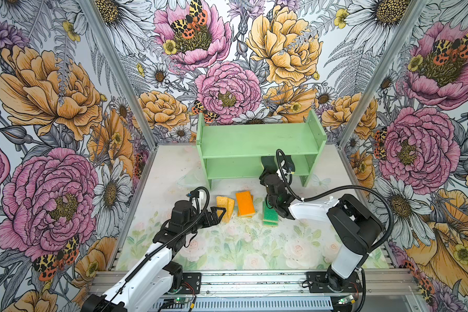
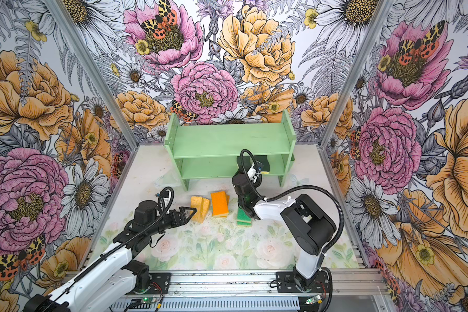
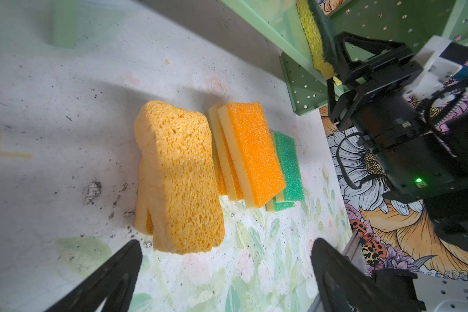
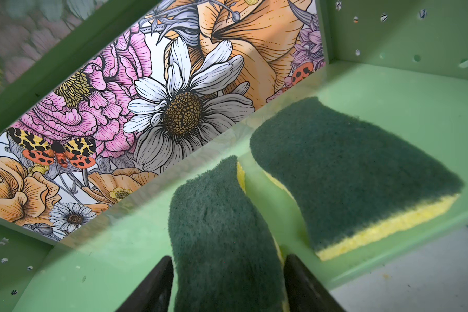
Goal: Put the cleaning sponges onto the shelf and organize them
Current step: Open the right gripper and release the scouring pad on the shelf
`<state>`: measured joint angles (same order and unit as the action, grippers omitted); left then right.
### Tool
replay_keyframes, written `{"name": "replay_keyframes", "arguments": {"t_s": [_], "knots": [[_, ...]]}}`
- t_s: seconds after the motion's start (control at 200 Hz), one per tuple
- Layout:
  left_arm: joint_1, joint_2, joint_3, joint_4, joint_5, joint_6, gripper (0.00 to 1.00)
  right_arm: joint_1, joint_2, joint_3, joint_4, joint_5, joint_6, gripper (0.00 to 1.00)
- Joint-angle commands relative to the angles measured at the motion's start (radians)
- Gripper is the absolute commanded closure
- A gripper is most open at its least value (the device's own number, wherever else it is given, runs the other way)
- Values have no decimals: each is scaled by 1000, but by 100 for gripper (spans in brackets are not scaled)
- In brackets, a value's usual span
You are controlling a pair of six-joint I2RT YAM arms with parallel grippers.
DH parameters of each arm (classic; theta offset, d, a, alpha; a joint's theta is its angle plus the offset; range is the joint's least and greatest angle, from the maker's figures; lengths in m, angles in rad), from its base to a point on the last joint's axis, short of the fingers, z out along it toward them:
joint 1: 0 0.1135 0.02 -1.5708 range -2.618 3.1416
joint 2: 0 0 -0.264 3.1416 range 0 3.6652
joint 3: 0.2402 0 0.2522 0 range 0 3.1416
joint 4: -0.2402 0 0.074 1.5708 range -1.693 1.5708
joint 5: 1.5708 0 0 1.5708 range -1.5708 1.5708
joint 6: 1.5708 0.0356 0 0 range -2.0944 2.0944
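1. Shelf (image 1: 254, 140): mint-green, two tiers, standing at the far middle of your worktop (image 1: 227, 243).
2. Wavy dark-green-topped sponge (image 4: 222, 216): on the lower tier, in its right half. It lies flat between the fingers of your right claw (image 4: 229, 258).
3. State of the right claw: one finger sits close against each long side of that sponge. From the wrist view you cannot tell whether they pinch it or only flank it.
4. Second wavy sponge (image 4: 349, 167): same tier, just right of item 2. It lies dark face up with its yellow foam edge showing, and a narrow gap separates the two.
5. Porous yellow sponges (image 1: 224, 205): two, leaning together on the worktop nearer to you than the shelf, at the left end of the row.
6. Orange-topped sponges (image 1: 245, 202): a slipped stack just right of item 5.
7. Green-topped sponges (image 1: 268, 214): two stacked, right of item 6, partly under your right arm.
8. Your left claw (image 3: 226, 243): jaws spread wide and holding nothing. It is low over the worktop, with its tips just short of the porous yellow sponges.
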<state>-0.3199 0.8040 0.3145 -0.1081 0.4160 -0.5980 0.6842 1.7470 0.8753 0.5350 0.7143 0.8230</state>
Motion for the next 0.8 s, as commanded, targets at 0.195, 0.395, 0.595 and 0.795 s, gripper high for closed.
{"name": "replay_keyframes", "arguments": {"t_s": [0.195,0.395,0.595,0.795], "knots": [[10,-5,-14,8,18,20,1,11,-75,-58,-75,-3,16,28],[11,-2,-11,10,23,20,1,16,-109,-79,-87,-21,-3,28],[11,-5,-10,10,23,18,1,31,-176,-89,-167,-26,-43,27],[11,4,-10,18,24,18,1,29,-269,-111,-213,-46,-88,24]]}}
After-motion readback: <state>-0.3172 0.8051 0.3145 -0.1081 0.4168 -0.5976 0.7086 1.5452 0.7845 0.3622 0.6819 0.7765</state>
